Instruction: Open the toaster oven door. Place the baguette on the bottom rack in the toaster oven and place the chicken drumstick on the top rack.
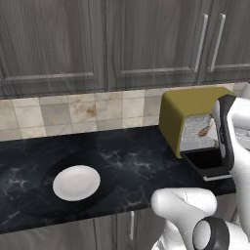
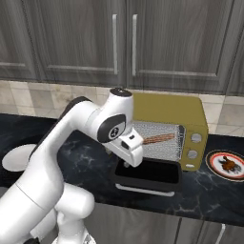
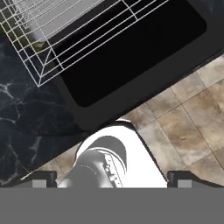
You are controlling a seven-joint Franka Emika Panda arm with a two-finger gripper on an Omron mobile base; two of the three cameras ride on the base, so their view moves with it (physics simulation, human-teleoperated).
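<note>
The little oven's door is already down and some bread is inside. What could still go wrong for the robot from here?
1. The open gripper hangs just above the lowered toaster oven door; a low swing might knock it.
2. The chicken drumstick sits on a plate right of the toaster oven, so reaching across could clip the door.
3. The baguette may crowd the drumstick's way in.

Mustard-yellow toaster oven (image 2: pixel 190 112); dark glass toaster oven door (image 2: pixel 147 175); brown slashed baguette (image 2: pixel 158 139); black white-veined marble counter (image 1: pixel 132 161); plain white plate (image 1: pixel 76 182); red-rimmed plate (image 2: pixel 228 165).
</note>
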